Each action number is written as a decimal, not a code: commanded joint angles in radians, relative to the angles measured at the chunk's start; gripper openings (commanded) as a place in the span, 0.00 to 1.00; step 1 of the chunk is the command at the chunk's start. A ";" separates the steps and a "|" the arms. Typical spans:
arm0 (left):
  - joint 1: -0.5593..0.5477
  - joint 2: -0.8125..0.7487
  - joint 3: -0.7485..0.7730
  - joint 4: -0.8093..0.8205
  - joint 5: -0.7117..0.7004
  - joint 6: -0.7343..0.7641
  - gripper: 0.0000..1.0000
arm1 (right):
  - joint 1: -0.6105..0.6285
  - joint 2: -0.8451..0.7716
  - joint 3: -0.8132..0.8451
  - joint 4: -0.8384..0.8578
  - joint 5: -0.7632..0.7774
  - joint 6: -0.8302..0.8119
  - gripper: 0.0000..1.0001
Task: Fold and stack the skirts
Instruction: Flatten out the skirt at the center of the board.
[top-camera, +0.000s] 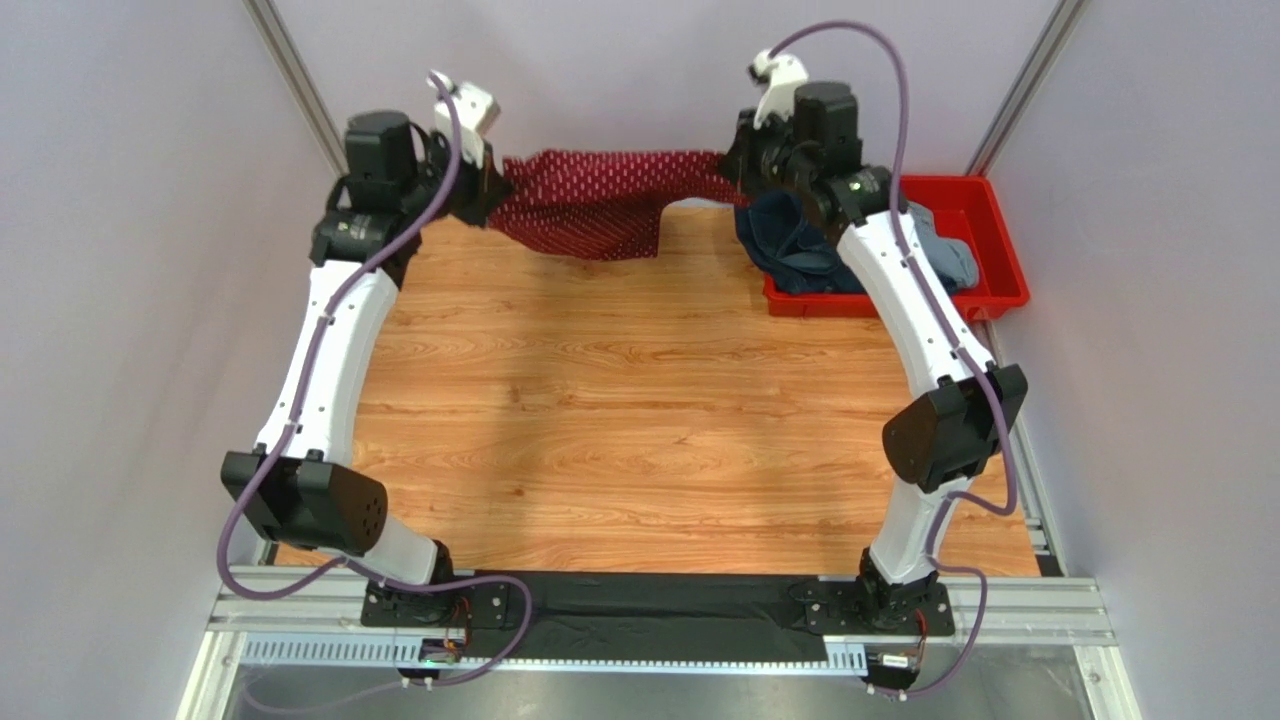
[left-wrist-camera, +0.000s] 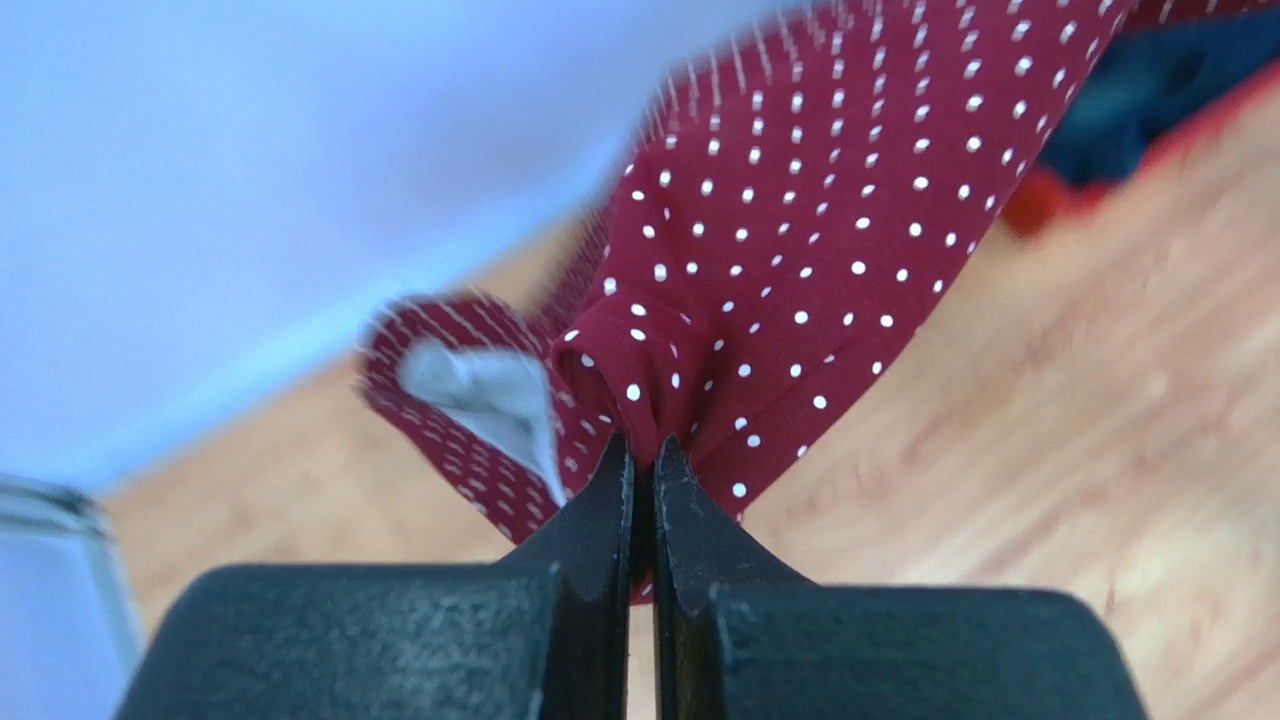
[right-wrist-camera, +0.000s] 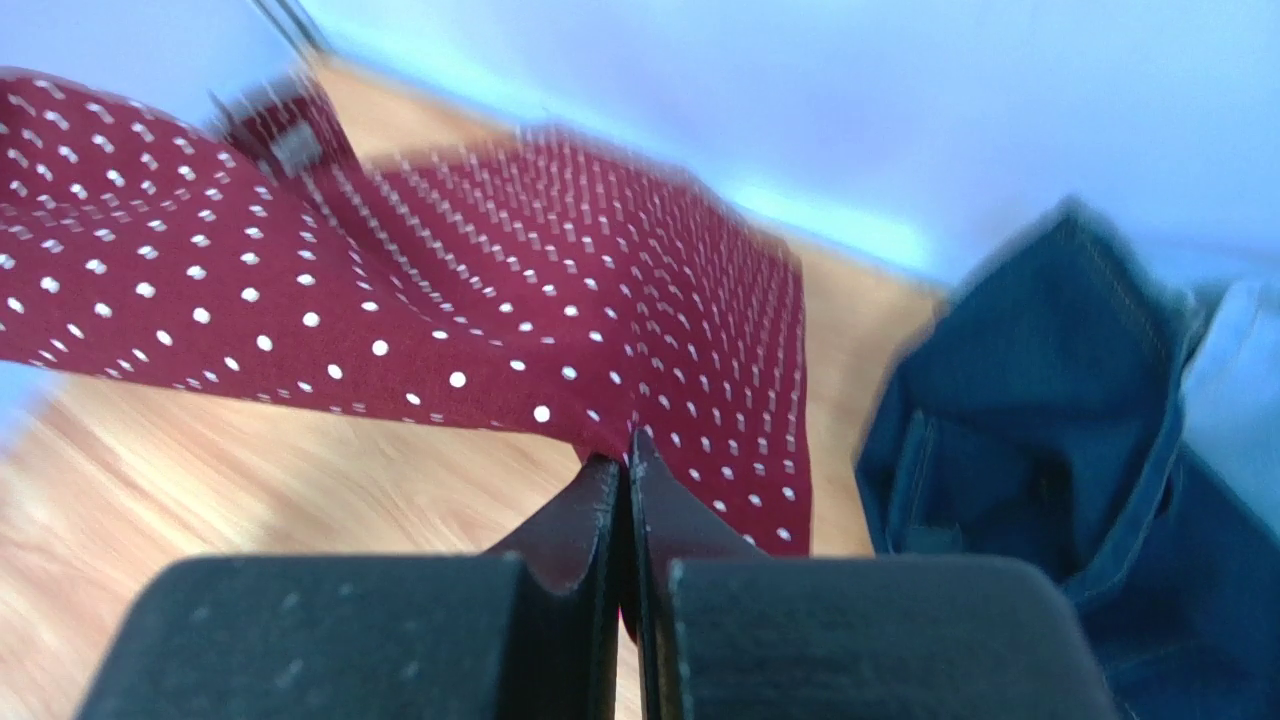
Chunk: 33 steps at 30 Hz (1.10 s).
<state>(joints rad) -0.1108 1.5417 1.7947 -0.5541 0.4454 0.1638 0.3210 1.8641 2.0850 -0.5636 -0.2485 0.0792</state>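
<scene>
We are holding the dark red dotted skirt (top-camera: 601, 203) up with both arms, just left of the red tray (top-camera: 1004, 195). The left gripper (left-wrist-camera: 639, 450) is clamping right down on a bunched bit of cloth at the end farther from the tray. The right gripper (right-wrist-camera: 624, 450) is doing the same on a thin edge at the end nearest the tray, jaws pressed together. We are judging that the two grips are sitting apart so the skirt is spreading out between them, ready for laying flat on the table (top-camera: 631, 435) on the near-left side of the tray before a first fold. The middle is sagging, so it is not being pulled taut.

The navy denim skirt (top-camera: 796, 248) is lying heaped in the tray and spilling over the tray's left rim. The light blue-grey skirt (top-camera: 950, 255) is lying in the tray beside it. Both are looking unfolded.

The right arm is crossing over the tray and covering much of both denims. Both wrist views are blurring, so we are not making out buttons or pockets. We cannot tell whether each gripper is pinching waistband or hem. We also cannot tell whether the hanging lower edge is brushing the table.
</scene>
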 joint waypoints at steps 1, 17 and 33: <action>0.013 0.034 -0.282 0.029 0.039 0.092 0.00 | 0.091 -0.041 -0.208 -0.044 0.096 -0.184 0.00; 0.056 -0.416 -0.730 -0.532 0.158 0.726 0.80 | 0.490 -0.483 -1.094 0.008 0.184 -0.216 0.39; -0.007 -0.161 -0.845 -0.132 -0.172 0.085 0.72 | 0.280 -0.553 -1.270 -0.082 0.123 0.406 0.56</action>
<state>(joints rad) -0.1238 1.3952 0.9493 -0.7380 0.2764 0.3817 0.6102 1.2827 0.8368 -0.6441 -0.0906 0.3664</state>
